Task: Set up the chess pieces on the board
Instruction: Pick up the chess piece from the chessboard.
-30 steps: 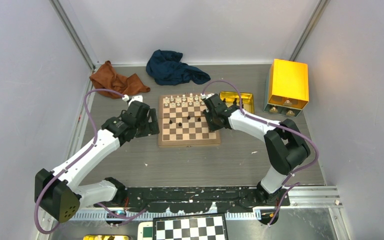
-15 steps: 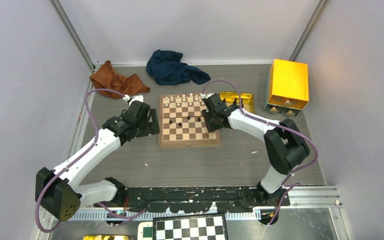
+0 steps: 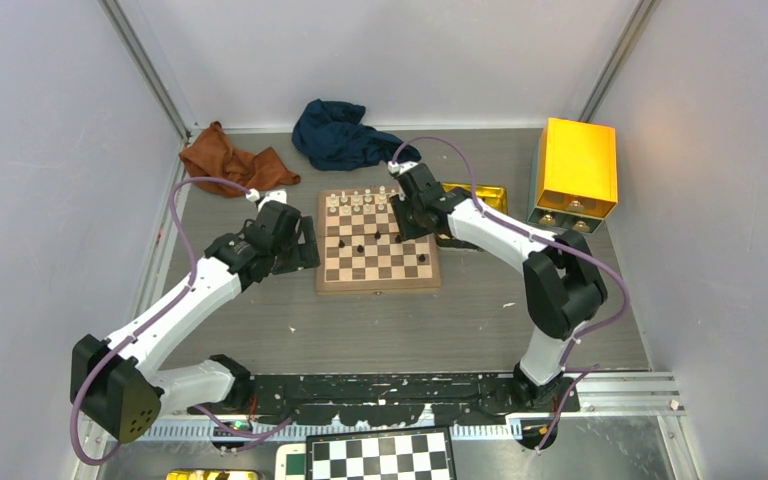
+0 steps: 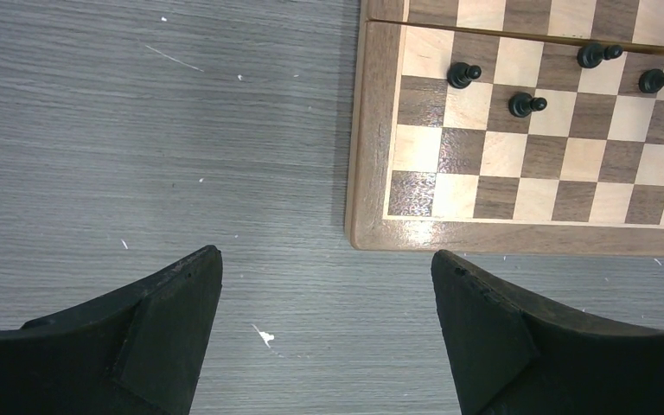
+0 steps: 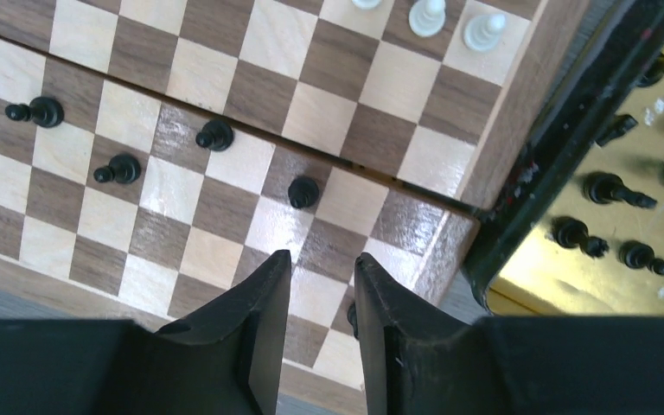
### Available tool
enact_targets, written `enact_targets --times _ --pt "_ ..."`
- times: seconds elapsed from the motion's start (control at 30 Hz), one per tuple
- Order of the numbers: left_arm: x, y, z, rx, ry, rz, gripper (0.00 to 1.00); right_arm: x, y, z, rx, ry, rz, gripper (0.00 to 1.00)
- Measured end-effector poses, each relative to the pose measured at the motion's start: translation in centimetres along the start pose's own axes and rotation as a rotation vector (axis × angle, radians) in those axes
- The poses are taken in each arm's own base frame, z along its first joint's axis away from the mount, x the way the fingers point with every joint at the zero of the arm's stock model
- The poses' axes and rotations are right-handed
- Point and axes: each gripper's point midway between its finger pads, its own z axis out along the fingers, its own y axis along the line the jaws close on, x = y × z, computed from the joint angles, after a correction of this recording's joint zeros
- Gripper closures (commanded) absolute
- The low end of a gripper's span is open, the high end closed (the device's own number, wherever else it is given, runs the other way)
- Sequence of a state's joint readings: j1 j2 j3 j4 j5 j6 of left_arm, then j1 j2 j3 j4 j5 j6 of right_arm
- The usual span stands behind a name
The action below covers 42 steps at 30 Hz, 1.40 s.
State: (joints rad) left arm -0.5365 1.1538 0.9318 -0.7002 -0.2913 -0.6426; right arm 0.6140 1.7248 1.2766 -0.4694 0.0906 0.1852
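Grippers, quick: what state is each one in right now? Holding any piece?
Left gripper: open wide, empty, over the table beside the board.
Right gripper: open with a narrow gap, nothing held, over the board.

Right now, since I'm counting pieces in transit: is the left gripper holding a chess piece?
No, the left gripper stands open over the grey table, nothing between its fingers.
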Motion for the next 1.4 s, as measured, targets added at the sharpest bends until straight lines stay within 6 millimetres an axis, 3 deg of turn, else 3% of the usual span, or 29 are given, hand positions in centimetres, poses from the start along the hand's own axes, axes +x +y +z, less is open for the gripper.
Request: enact_targets --times 0.3,0.53,0.67,0.8,0.9,1.23,1.4 --pt "0.1 0.1 0.0 -0.002 0.0 0.001 0.09 0.3 0.7 3.7 -0.007 0.069 -0.027 0.62" --pt "0.0 0.1 0.1 -0.004 -0.002 0.003 0.09 0.2 1.1 5.0 -0.013 0.088 -0.037 0.63" --pt "0.0 0.1 0.1 -0.005 -0.002 0.006 0.09 0.4 1.0 5.2 -0.012 0.094 -0.041 0.71" --pt "0.0 0.2 0.1 -0.005 -0.003 0.014 0.09 0.6 1.0 5.3 -0.013 0.1 -0.044 0.88" --pt "0.0 0.2 0.1 -0.009 -0.003 0.02 0.08 0.6 1.0 5.3 -0.013 0.1 -0.045 0.94" --pt "0.1 0.4 0.3 -0.018 0.0 0.026 0.08 0.6 0.9 5.1 -0.001 0.096 -0.054 0.96" --pt "0.1 0.4 0.4 -0.02 0.003 0.027 0.09 1.4 0.6 3.7 0.011 0.103 -0.062 0.97"
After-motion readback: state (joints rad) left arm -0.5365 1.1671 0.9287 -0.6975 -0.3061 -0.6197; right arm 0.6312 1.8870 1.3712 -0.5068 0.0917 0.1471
